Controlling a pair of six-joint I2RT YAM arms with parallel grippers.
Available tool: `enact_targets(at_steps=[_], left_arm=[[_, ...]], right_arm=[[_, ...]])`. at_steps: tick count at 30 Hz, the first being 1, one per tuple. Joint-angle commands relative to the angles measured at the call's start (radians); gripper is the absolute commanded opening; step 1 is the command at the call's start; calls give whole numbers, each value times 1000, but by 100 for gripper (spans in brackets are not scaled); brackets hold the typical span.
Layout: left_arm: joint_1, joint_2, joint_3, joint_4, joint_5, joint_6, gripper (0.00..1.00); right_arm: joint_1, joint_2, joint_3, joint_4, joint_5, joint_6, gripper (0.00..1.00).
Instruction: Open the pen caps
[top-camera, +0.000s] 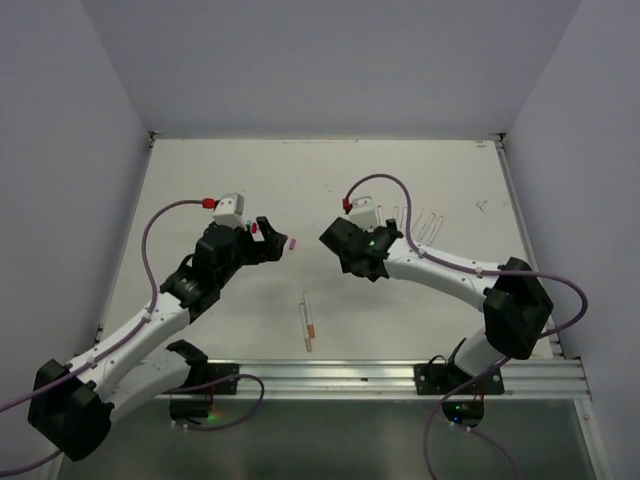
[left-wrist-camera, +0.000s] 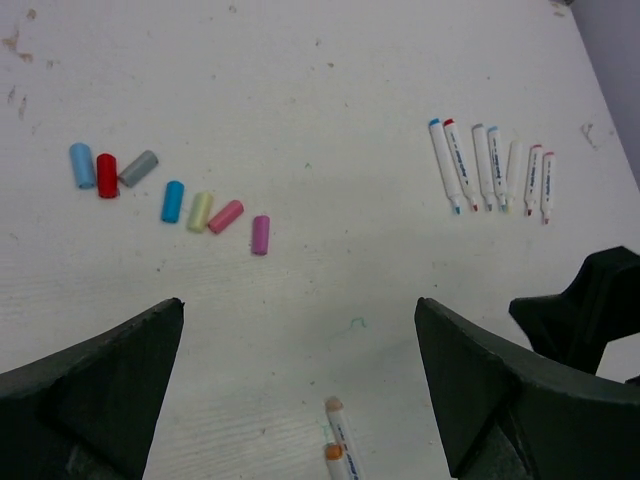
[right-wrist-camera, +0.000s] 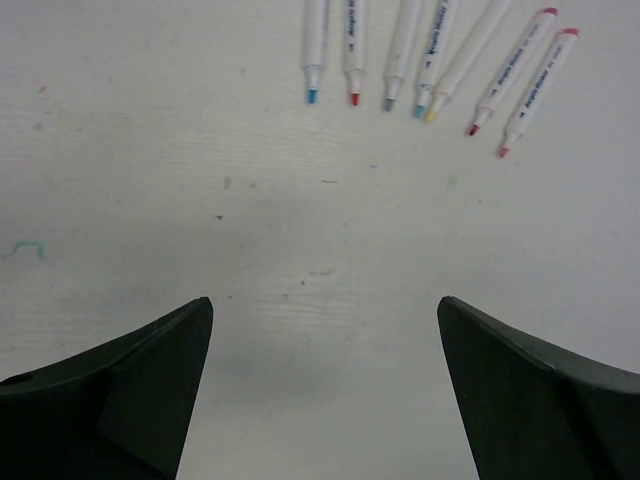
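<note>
Left end effector (left-wrist-camera: 300, 320) and right end effector (right-wrist-camera: 325, 310) gape apart; pens (left-wrist-camera: 340, 432) (orange-capped) cut off below.

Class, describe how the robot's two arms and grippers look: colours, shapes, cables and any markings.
Both the left arm and the right arm have white links with bulky black joints. The left gripper and right gripper each have two dark wedge-shaped fingers. A purple cable loops to a red connector beside a white camera box on each wrist. No markings are legible.

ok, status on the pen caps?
Left gripper open, empty; right gripper open, empty. Seven pens uncapped in a row, seven caps loose. Two orange-ended pens apart, seemingly still capped. Nothing blocking.
</note>
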Motion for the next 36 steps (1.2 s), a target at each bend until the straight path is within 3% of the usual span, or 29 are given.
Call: enact_targets(at_steps=[1, 4, 8, 15, 18, 20, 23, 28, 36], left_arm=[[7, -122, -65, 98, -42, -61, 100], [5, -198, -96, 112, 8, -30, 100], [5, -208, -87, 74, 150, -18, 100], [5, -93, -47, -8, 237, -68, 100], [3, -94, -68, -9, 239, -76, 100], [3, -115, -90, -3, 233, -84, 100], [5, -175, -136, -2, 214, -98, 100], [5, -223, -179, -25, 190, -98, 100], [5, -231, -194, -58, 159, -102, 100]], right_arm=[[91, -25, -46, 7, 26, 25, 99], [107, -97, -118, 180, -178, 28, 98], [124, -154, -175, 303, -301, 44, 99], [182, 97, 7, 210, -367, 64, 97], [211, 142, 39, 222, -384, 71, 86], [228, 174, 52, 242, -398, 74, 83], [245, 210, 68, 247, -396, 76, 68], [262, 239, 72, 263, -402, 82, 51], [288, 259, 62, 283, -407, 110, 50]])
